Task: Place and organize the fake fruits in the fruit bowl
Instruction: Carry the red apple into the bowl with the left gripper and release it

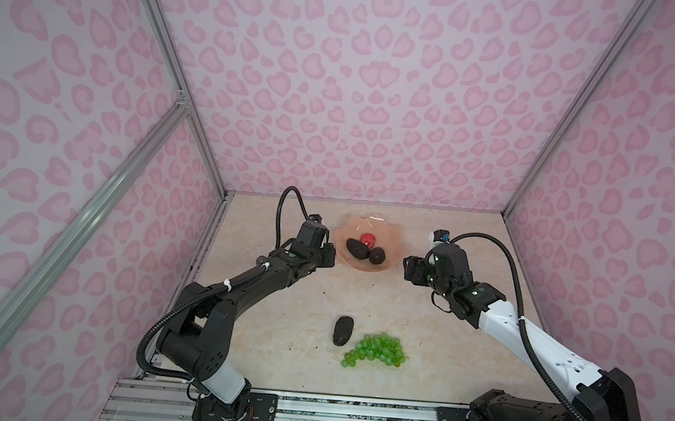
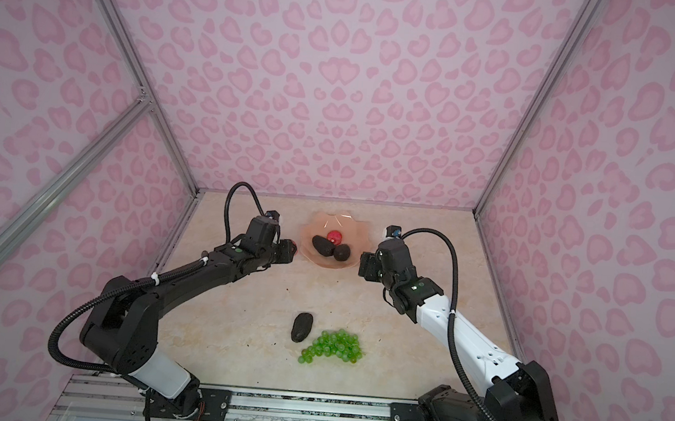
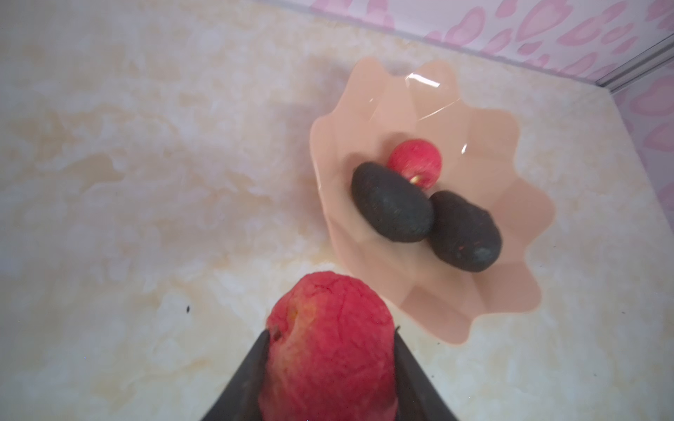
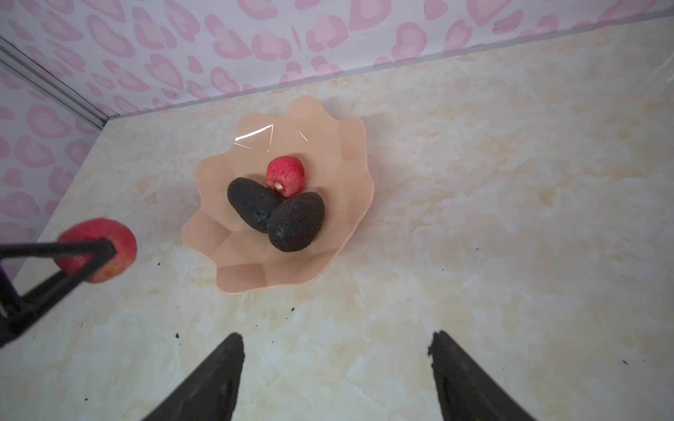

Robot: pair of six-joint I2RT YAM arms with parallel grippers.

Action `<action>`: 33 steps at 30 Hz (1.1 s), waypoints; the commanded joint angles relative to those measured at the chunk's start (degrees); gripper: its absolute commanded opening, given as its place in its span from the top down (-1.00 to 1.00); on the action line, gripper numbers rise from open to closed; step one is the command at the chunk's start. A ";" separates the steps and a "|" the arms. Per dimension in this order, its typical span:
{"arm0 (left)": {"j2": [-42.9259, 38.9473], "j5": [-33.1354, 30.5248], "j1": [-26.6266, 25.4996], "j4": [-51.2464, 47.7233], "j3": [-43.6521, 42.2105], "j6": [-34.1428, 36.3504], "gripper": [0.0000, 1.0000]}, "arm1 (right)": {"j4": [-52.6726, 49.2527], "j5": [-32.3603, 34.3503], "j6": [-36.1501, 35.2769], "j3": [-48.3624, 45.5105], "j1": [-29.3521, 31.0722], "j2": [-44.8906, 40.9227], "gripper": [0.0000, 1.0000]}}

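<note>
— How many fruits?
— Two red: one red fruit (image 4: 285, 176) in the fruit bowl (image 4: 219, 175), the other red fruit (image 3: 328, 364) pinched by the left gripper (image 3: 332, 332) just beside the bowl's left rim. Three dark: one avocado (image 4: 251, 207) touching a second avocado (image 4: 295, 226) in the bowl, a third avocado (image 1: 343, 330) on the table (image 1: 401, 317) near one bunch of grapes (image 1: 375, 350)
— The arms?
— The left arm (image 1: 254, 279) stretches toward the bowl; the right arm (image 1: 525, 336) bends at its right, right gripper (image 4: 337, 335) spread wide, empty

The table (image 1: 278, 298) has a pale beige top with a marble pattern. Small dark crumbs (image 4: 177, 335) lie scattered on it. Walls (image 1: 379, 98) with pink spots stand on three sides, joined by silver metal bars (image 1: 167, 51). A metal rail (image 1: 351, 412) runs along the near edge.
</note>
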 commanded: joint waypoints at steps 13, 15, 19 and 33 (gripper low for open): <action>31.28 0.48 -0.15 -5.95 34.73 5.92 0.18 | -4.44 -0.64 5.32 -9.63 1.70 -8.96 -0.60; 34.35 0.08 -0.18 -7.13 37.78 5.97 0.18 | -4.71 -0.34 5.63 -10.23 1.88 -9.66 -0.60; 38.41 1.52 -0.26 -8.12 41.53 5.62 0.09 | -4.93 0.31 5.90 -10.97 2.09 -10.49 -0.60; 24.94 0.44 -0.32 -2.41 34.09 2.44 -0.41 | -7.48 4.26 4.78 -5.54 11.83 -4.64 -0.57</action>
